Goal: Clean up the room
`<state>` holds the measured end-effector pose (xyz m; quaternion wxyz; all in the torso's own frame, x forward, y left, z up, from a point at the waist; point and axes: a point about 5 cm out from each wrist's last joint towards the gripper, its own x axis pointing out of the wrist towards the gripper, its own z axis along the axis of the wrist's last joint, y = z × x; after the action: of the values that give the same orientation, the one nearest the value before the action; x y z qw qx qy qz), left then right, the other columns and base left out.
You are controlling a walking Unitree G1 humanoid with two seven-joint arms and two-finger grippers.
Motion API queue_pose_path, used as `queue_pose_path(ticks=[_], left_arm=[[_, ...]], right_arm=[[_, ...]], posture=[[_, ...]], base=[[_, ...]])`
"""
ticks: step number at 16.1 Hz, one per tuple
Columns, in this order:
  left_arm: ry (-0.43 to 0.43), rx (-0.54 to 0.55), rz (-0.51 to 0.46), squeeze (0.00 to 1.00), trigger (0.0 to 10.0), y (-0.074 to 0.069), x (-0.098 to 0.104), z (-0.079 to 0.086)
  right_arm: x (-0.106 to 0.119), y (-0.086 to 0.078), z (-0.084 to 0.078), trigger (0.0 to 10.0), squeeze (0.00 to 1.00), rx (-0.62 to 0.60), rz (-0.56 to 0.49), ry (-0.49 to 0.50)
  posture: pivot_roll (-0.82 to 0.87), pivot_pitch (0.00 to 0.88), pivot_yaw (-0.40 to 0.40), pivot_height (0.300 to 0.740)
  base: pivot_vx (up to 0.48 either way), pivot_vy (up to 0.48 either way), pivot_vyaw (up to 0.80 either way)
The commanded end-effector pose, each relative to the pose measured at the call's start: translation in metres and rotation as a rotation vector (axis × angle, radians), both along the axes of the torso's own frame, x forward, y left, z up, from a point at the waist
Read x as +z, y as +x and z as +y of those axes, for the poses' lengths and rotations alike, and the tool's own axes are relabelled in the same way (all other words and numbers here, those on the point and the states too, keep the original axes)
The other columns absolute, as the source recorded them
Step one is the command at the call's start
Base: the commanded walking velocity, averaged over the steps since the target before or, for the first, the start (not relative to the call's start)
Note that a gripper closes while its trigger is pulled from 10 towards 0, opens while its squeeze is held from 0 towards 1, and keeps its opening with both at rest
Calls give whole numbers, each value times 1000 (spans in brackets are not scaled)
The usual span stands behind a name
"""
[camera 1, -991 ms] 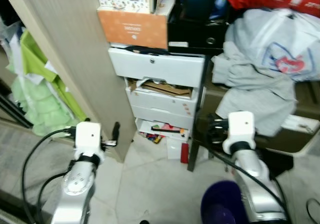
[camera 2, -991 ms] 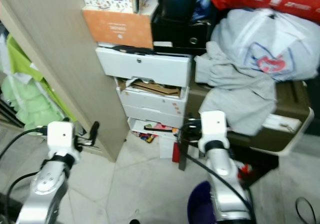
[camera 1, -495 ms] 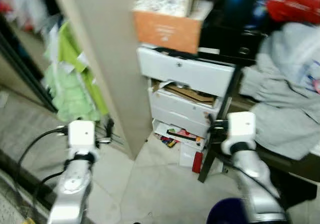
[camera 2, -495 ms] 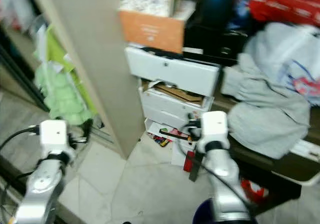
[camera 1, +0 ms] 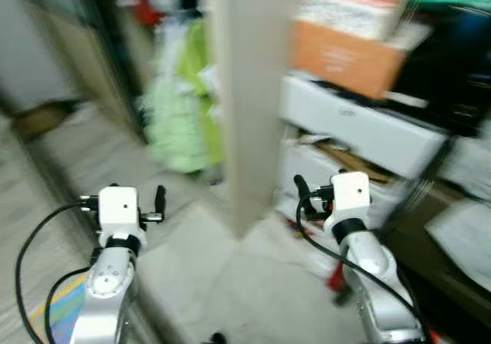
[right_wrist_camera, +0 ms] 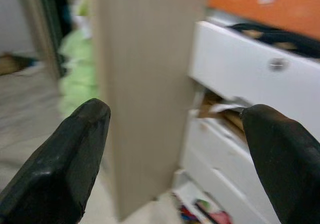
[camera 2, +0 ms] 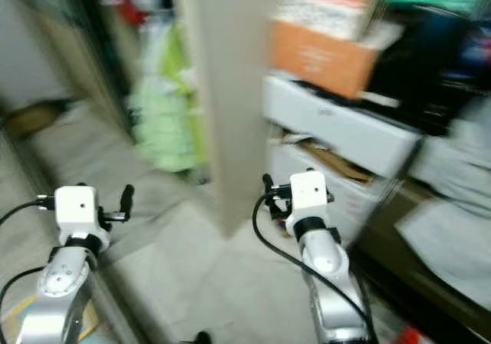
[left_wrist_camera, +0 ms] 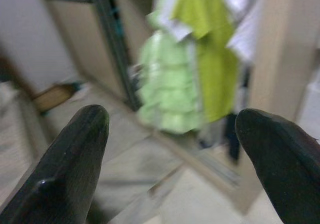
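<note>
I've swung the view left since a second ago, blur everywhere, so I'm still hunting for clutter. Left gripper (left_wrist_camera: pixel 170 159) and right gripper (right_wrist_camera: pixel 175 159) both spread, empty. Green clothes (camera 1: pixel 180 117), probably hanging, lie ahead; the wooden panel (camera 1: pixel 249 90) stands beside the white drawers (camera 1: pixel 360 125).

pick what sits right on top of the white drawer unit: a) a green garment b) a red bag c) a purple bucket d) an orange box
D: the orange box rests directly on the white drawer unit, while the green garment hangs apart, on the other side of the wooden panel.
</note>
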<state>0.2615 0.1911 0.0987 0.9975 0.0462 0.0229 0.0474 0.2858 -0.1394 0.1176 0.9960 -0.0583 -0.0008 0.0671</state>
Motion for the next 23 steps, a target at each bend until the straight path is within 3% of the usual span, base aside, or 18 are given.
queue_pose_path(ticks=[1, 5, 15, 18, 23], left_arm=[[0, 7, 5, 0, 10000, -1, -1, 1], [-15, -3, -2, 0, 10000, -1, -1, 1], [-38, 0, 11, 0, 10000, -3, -3, 1], [-49, 40, 21, 0, 10000, -3, -4, 3], [-46, 38, 27, 0, 10000, -3, -4, 1]], right_arm=[[1, -1, -1, 10000, 0, 12, -3, 7], [1, -2, 2, 10000, 0, 42, -1, 18], [1, -6, 9, 10000, 0, 97, -6, 14], [0, -7, 10, 10000, 0, 109, -3, 24], [-1, -8, 11, 10000, 0, 125, -3, 15]], posture=[[-144, 88, 32, 740], [-144, 86, 30, 740], [-145, 100, 33, 740], [-145, 101, 33, 740], [-144, 100, 33, 740]], base=[[0, 0, 800], [60, 0, 200], [335, 73, 57], [0, 0, 677], [0, 0, 0]])
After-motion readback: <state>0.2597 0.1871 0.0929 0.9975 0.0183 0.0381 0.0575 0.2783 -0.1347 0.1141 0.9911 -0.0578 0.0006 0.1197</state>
